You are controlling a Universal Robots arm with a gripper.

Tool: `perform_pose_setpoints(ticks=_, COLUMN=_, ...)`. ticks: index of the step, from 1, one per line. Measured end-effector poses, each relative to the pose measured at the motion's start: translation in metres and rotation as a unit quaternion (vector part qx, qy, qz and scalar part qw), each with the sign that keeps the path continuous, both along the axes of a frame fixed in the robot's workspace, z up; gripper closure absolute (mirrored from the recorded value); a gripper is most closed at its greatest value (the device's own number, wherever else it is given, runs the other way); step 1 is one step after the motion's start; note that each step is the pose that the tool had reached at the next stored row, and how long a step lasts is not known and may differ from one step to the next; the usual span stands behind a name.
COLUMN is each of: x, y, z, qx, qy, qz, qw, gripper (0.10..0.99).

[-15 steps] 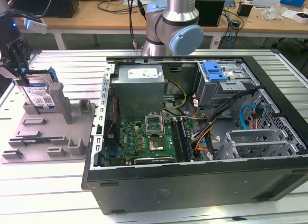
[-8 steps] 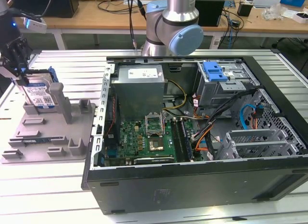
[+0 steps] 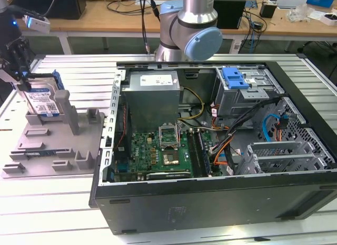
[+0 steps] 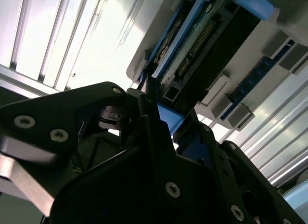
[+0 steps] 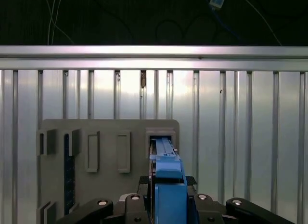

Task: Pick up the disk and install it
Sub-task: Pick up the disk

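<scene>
Exterior view: claw point(image 3: 21, 79), just above grey holder point(image 3: 47, 145), is cut by frame edge; disk point(image 3: 41, 100) btm hidden in holder, one side behind holder's post point(image 3: 63, 105). Second wrist view: claw body covers disk end farthest from holder. First wrist view: that end cut off.

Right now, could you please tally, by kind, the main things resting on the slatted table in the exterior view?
disk: 1
grey holding fixture: 1
open computer case: 1
Total: 3
</scene>
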State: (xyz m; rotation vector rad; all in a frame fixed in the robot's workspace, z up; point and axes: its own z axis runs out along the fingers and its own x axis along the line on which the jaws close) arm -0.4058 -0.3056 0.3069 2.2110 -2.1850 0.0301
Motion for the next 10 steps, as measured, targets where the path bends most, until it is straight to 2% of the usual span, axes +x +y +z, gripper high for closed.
perform_pose_setpoints(ticks=5, x=0.0000, y=0.0028, z=0.0040, qx=-0.0007, qy=-0.0009, qz=0.000, qw=1.0000, gripper=0.722)
perform_pose_setpoints(ticks=10, x=0.0000, y=0.0045, z=0.0059, qx=-0.0041, qy=-0.0010, qz=0.000, qw=1.0000, gripper=0.722)
